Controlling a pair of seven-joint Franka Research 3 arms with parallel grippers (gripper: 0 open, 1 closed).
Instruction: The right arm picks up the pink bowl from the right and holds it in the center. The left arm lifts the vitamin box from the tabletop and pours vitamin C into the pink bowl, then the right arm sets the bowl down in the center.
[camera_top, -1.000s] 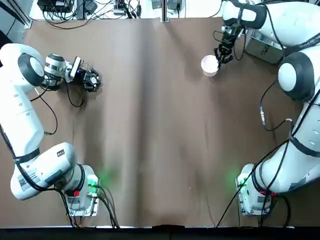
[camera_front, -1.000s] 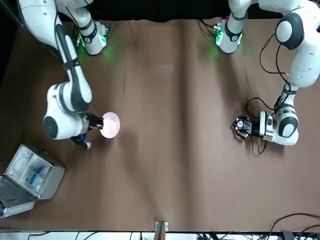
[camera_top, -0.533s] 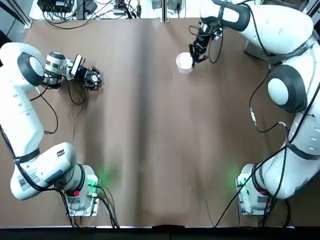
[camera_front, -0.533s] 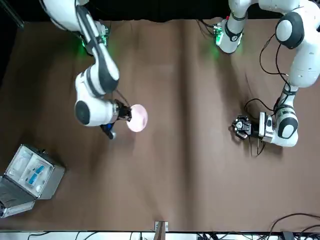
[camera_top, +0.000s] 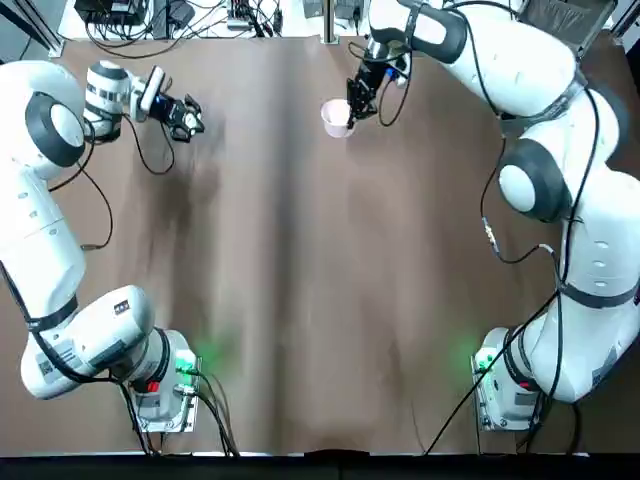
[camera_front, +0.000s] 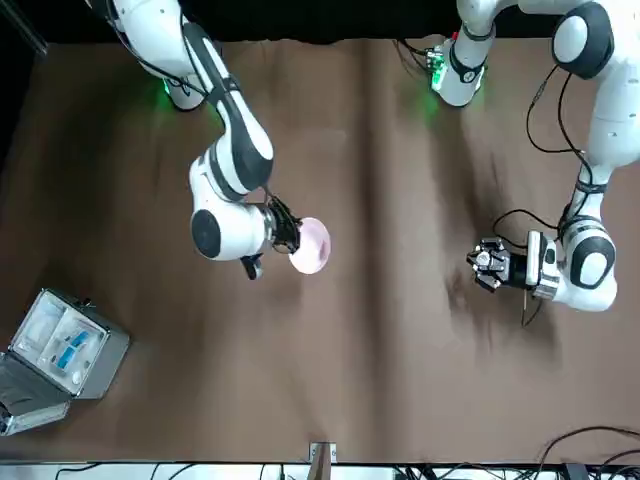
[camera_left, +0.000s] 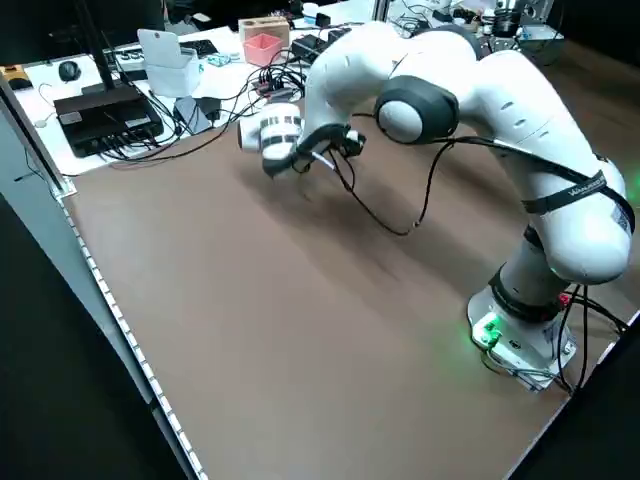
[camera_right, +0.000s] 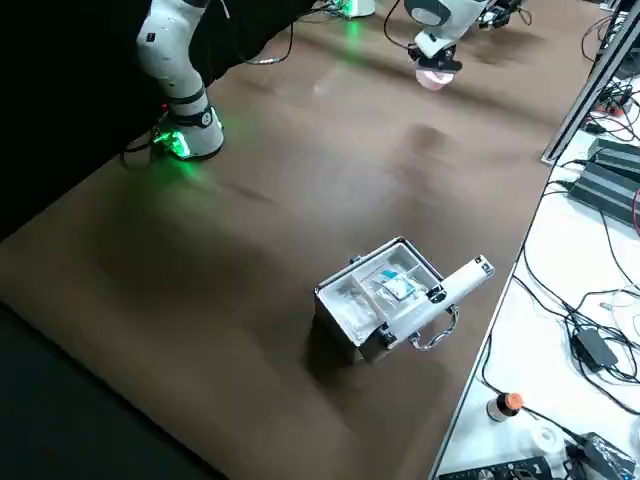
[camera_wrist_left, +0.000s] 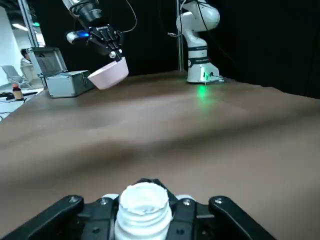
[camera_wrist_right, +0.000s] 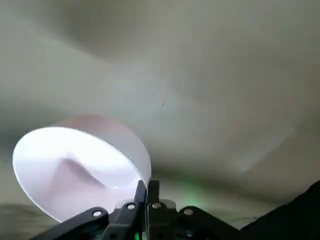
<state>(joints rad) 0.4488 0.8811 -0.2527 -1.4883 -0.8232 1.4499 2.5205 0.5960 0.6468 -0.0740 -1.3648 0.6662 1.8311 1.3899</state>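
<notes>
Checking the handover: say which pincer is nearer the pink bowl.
Right. The right pincer is shut on the pink bowl at its rim; the left pincer is far across the table, holding the vitamin box.

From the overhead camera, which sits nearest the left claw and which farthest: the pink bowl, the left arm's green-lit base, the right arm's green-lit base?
From the left gripper, top view:
1. pink bowl, far centre, held by the right gripper.
2. left base, near left.
3. right base, near right.

Brown table (camera_top: 300, 300) edged by cluttered white benches (camera_right: 560, 330).
</notes>
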